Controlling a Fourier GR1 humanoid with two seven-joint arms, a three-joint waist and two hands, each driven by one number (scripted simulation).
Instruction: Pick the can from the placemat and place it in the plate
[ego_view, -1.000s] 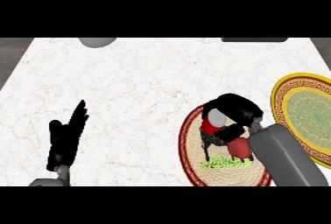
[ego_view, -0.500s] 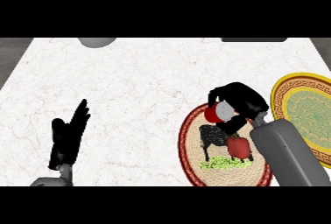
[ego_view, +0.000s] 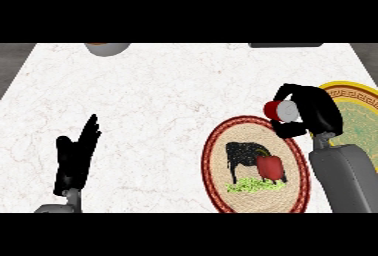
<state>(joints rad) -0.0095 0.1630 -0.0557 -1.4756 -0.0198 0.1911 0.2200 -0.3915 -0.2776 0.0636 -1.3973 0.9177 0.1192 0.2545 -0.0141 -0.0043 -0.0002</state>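
1. The right hand (ego_view: 314, 112) is curled round the can (ego_view: 277, 110). Fingers and thumb wrap it, so only its red side and pale end show at the hand's left edge.
2. The can therefore sits within the grasp, on the side of the hand turned away from the plate (ego_view: 360, 90). Its long axis looks tipped rather than upright, with the pale end partly towards the camera. The exact tilt I cannot tell.
3. The placemat (ego_view: 218, 155) lies to the hand's left and nearer the robot. The can shows just past the mat's far-right rim. I judge it is off the weave, though height is hard to read from so steeply above.
4. The plate, yellow-rimmed with a green middle, lies just beside the hand on its right, partly hidden by the hand and the grey forearm (ego_view: 343, 175). The coming move turns on this: the plate is to the hand's right and the can is at its left edge. The whole hand must cross the rim rightwards before the can is over the green middle.
5. The left hand (ego_view: 74, 157) rests open with fingers up, well apart to the left on the counter (ego_view: 162, 95). The right hand is much nearer the plate.
6. As I judge it, the pick is done and the carry is under way. The can probably needs righting before release, or it may roll or clip the rim.
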